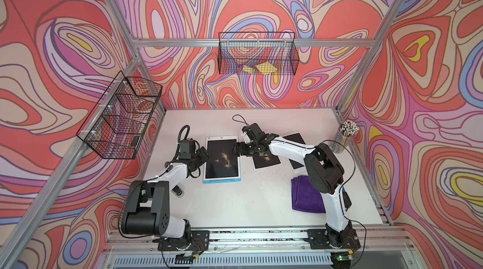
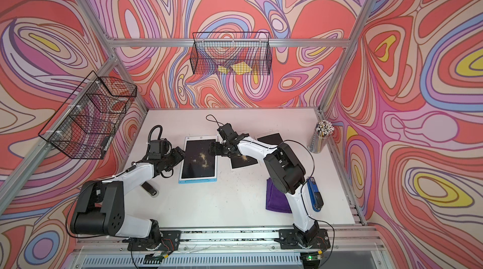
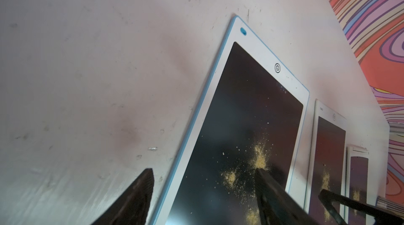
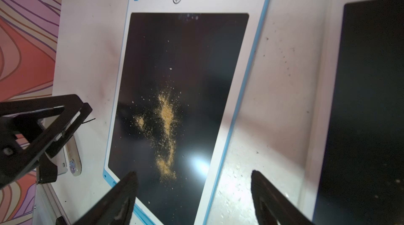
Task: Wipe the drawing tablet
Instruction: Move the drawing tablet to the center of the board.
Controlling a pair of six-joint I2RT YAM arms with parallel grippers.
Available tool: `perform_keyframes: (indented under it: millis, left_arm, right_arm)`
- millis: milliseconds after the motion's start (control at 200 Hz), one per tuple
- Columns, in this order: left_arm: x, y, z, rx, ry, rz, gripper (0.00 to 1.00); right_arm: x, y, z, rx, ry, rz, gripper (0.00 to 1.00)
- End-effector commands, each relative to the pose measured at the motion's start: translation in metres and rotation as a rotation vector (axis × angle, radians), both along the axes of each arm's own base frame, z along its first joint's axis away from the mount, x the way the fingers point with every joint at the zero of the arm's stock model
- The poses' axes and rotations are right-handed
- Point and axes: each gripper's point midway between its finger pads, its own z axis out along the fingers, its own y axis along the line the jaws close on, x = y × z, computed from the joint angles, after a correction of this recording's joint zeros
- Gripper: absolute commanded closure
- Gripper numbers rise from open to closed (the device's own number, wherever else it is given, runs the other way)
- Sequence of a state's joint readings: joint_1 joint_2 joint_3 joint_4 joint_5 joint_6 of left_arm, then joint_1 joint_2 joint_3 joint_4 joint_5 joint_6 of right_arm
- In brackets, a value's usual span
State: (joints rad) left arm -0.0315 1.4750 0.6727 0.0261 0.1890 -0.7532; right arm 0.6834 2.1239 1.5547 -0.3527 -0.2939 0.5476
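My left claw (image 3: 204, 170) and right claw (image 4: 193, 172) both stand spread and empty, one on either side of the powdered drawing tablet (image 1: 222, 158).

Nearest me, the folded purple cloth (image 1: 304, 195) lies on the white table (image 1: 248, 202) beside my right arm, well apart from the drawing tablet. Further in, that blue-edged tablet lies flat, screen up, with yellow powder (image 1: 225, 160) scattered over the middle of its dark screen. My left claw sits astride its left edge, one finger over bare table and the other over the screen. My right claw sits the same way at its right edge. Just past it lie a second tablet (image 1: 266, 162), also dusted, and a third tablet (image 1: 296, 139), partly hidden by my right arm. A cup of pencils (image 1: 346, 134) stands by the far right corner, and a wire basket (image 1: 257, 53) hangs on the back wall.
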Motion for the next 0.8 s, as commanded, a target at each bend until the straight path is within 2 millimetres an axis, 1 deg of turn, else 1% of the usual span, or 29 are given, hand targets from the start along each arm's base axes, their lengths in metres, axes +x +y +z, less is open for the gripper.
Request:
perform_keyframes:
  millis: [0, 200, 411, 541, 621, 656, 661, 676, 796]
  left_arm:
    - [0.001, -0.005, -0.005, -0.039, 0.010, -0.006, 0.24]
    - [-0.016, -0.003, -0.019, -0.027, 0.052, -0.009, 0.23]
    - [-0.031, -0.008, -0.022, -0.051, 0.059, -0.031, 0.23]
    - [-0.037, -0.015, -0.023, -0.089, 0.062, -0.051, 0.23]
    - [-0.042, -0.023, -0.026, -0.130, 0.067, -0.069, 0.24]
    - [-0.041, -0.026, -0.024, -0.145, 0.060, -0.077, 0.24]
    - [-0.047, -0.026, -0.029, -0.146, 0.076, -0.076, 0.24]
    - [-0.053, -0.027, -0.034, -0.152, 0.089, -0.079, 0.24]
    - [-0.065, -0.035, -0.039, -0.180, 0.091, -0.105, 0.24]
  right_arm:
    - [-0.010, 0.000, -0.019, -0.006, 0.043, 0.009, 0.15]
    - [-0.019, -0.001, -0.029, -0.010, 0.059, 0.015, 0.14]
    - [-0.029, 0.003, -0.035, -0.003, 0.081, 0.043, 0.14]
    - [-0.035, 0.003, -0.036, -0.002, 0.087, 0.051, 0.14]
    - [-0.040, 0.004, -0.036, 0.004, 0.091, 0.061, 0.14]
    - [-0.043, 0.005, -0.036, 0.009, 0.096, 0.066, 0.14]
    - [-0.043, 0.006, -0.036, 0.010, 0.096, 0.067, 0.14]
    - [-0.045, 0.006, -0.037, 0.011, 0.097, 0.070, 0.14]
    - [-0.057, 0.010, -0.041, 0.016, 0.120, 0.090, 0.14]
